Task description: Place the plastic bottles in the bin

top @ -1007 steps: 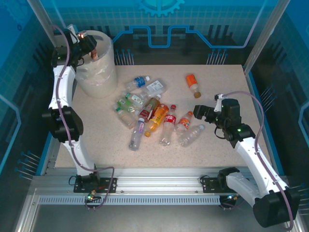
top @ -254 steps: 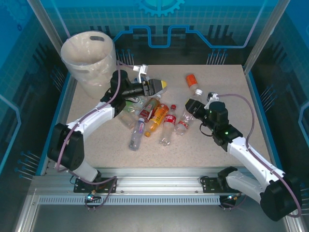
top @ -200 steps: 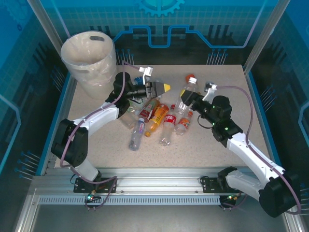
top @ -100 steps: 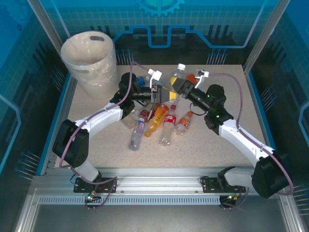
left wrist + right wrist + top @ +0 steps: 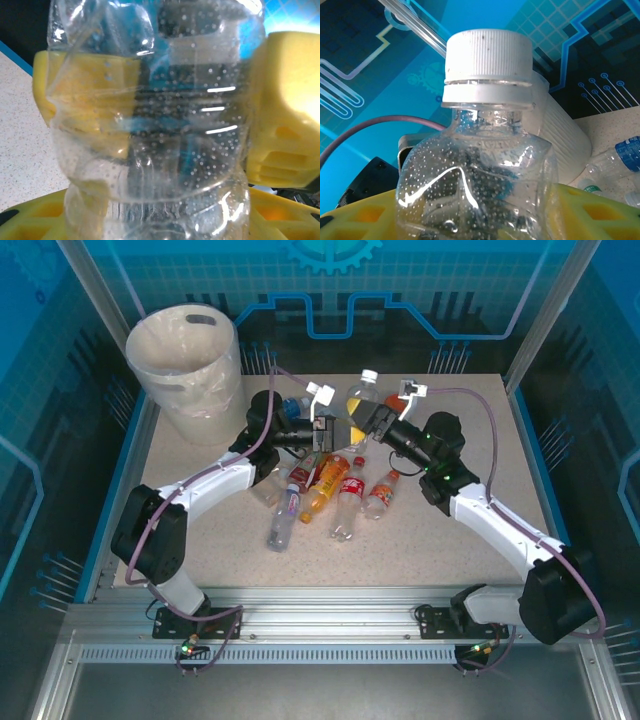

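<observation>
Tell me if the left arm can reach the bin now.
Probably yes: the bin stands on its side with nothing between, but the left gripper grips the clear bottle that the right gripper also straddles.

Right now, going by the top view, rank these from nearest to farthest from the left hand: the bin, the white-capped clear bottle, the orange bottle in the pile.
From the left hand:
1. white-capped clear bottle, between the hand's fingers, mid-table.
2. orange bottle, lying in the pile, toward the arm bases.
3. bin, far-left corner of the table.
</observation>
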`<action>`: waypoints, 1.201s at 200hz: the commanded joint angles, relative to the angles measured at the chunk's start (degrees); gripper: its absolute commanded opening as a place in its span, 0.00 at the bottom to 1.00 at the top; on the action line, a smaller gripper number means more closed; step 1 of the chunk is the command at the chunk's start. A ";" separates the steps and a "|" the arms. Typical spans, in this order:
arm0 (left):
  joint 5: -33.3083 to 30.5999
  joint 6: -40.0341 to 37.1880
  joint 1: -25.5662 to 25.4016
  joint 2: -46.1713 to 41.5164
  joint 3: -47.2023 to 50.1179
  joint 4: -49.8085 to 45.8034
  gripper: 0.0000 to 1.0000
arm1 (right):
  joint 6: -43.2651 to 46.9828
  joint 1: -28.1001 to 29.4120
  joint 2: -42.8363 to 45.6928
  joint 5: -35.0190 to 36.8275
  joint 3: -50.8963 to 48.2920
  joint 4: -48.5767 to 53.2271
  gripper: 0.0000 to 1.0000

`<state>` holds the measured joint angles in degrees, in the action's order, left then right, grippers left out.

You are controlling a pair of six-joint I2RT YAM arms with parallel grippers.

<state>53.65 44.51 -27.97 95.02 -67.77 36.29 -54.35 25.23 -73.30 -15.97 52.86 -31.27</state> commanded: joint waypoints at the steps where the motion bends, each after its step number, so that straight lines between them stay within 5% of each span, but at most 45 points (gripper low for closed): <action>1: -3.31 -5.10 -0.42 -1.40 -1.41 -3.15 0.54 | 3.71 0.95 0.24 -0.13 2.04 5.44 0.73; 25: -8.96 -8.76 -0.33 -2.41 -1.57 -9.43 0.54 | 6.73 0.85 1.31 0.88 3.70 13.21 0.91; 56: -20.03 -15.63 -0.30 -4.50 -2.31 -20.62 0.57 | 11.68 0.76 3.14 3.68 5.40 24.63 1.00; 153: -61.44 -27.22 0.28 -7.43 -6.63 -45.76 0.56 | 15.03 0.78 5.73 13.47 4.00 39.42 1.00; 240: -75.27 -34.36 10.30 -6.80 -16.49 -53.14 0.56 | 12.34 0.77 4.75 16.01 4.62 41.11 1.00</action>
<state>-15.92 14.35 -20.95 89.41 -79.22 -15.20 -41.95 25.50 -68.45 -1.28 56.25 8.75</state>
